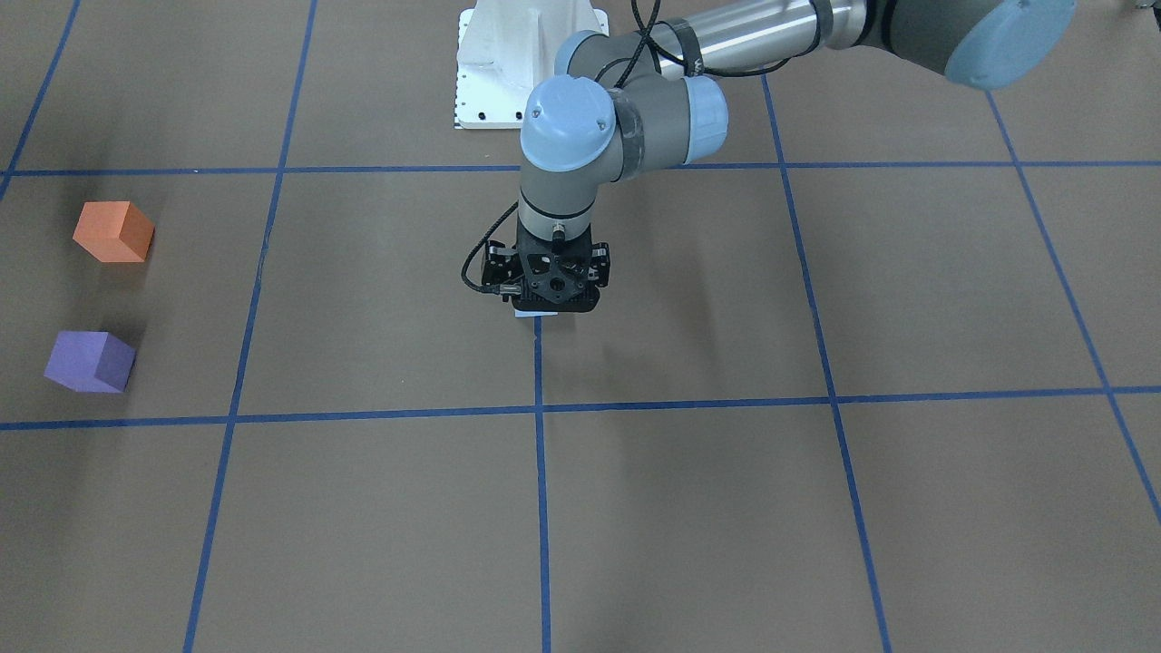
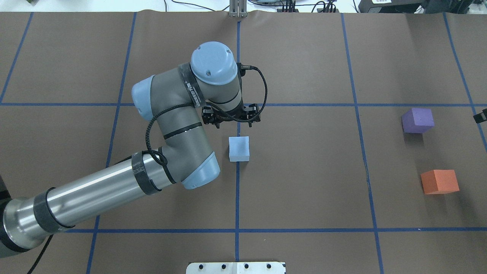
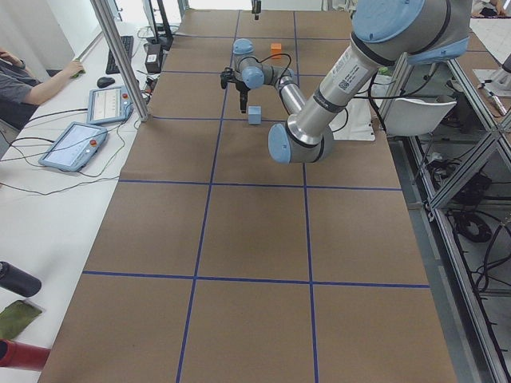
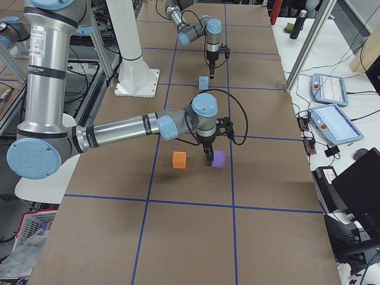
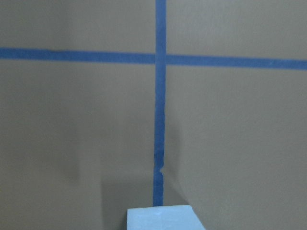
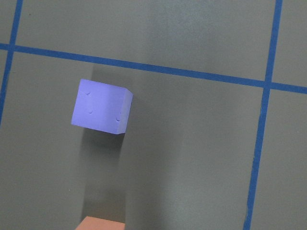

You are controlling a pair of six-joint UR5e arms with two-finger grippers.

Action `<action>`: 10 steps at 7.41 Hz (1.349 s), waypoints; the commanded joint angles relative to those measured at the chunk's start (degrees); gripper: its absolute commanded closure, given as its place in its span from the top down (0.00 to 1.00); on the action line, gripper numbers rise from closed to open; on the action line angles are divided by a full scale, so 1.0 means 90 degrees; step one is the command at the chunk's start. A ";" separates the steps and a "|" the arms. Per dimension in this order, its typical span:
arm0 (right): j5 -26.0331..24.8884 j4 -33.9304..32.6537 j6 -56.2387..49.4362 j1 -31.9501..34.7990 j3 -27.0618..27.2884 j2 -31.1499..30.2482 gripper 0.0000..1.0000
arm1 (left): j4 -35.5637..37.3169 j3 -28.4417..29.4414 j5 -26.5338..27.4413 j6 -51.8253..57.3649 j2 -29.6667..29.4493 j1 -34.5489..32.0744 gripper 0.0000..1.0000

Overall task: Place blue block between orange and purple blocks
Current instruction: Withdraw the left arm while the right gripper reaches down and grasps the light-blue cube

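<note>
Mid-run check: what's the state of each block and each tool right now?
blue block: flat on the table, ungripped.
orange block: on the table, ungripped.
purple block: on the table, apart from orange, gap unfilled.
left tool: raised near the blue block, holding nothing; open.
right tool: raised near the purple block; open or shut unclear.
</note>
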 commanded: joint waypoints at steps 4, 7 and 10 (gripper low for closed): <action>-0.0663 0.0582 0.3359 -0.2350 0.0009 0.2055 1.00 | 0.1090 -0.2265 -0.1302 0.4106 0.2840 -0.2243 0.99; -0.2165 -0.1411 0.4370 -0.3915 -0.0205 0.4053 1.00 | 0.1110 -0.2112 -0.1342 0.6923 0.4161 -0.3952 0.99; -0.3105 -0.1576 0.5181 -0.4825 -0.1356 0.5318 1.00 | 0.1070 -0.1548 -0.1929 0.9002 0.5171 -0.5525 1.00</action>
